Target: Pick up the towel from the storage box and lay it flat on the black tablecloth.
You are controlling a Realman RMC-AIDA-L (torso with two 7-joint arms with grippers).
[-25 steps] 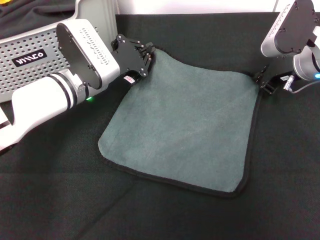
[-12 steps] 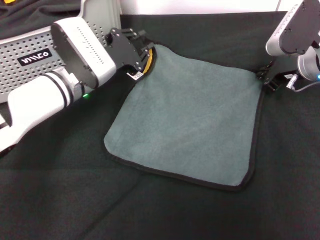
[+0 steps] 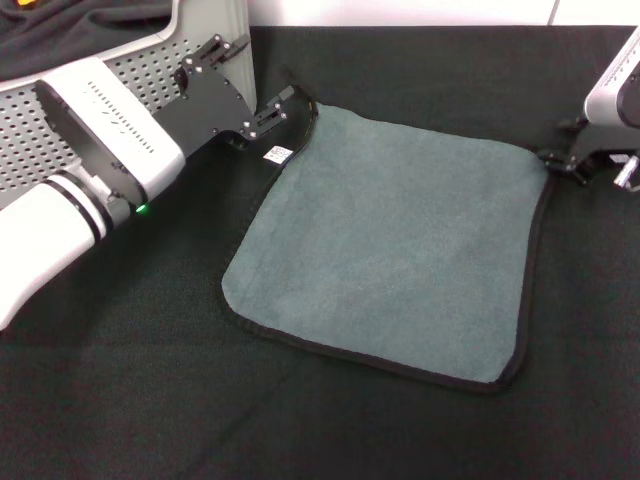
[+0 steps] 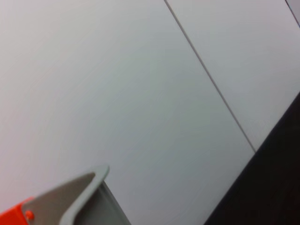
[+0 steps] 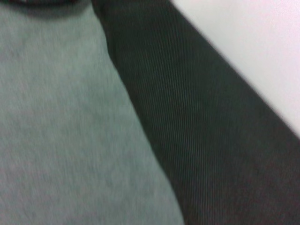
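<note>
Towel point(image 3: 390, 245) spread grey-green face up on black tablecloth point(image 3: 150, 400), beside storage box point(image 3: 215, 25). Left tool point(image 3: 285, 110) released at far-left corner; right tool point(image 3: 562, 160) at opposite corner, grip undeterminable — corners apparently stretched for flat lay.

White arms, black claws point(image 3: 283, 105)

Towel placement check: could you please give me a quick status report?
Towel flat on black tablecloth, grey-green face up. Left end effector at its far-left corner, right end effector at far-right corner. Storage box behind left arm. Nothing obstructing.
</note>
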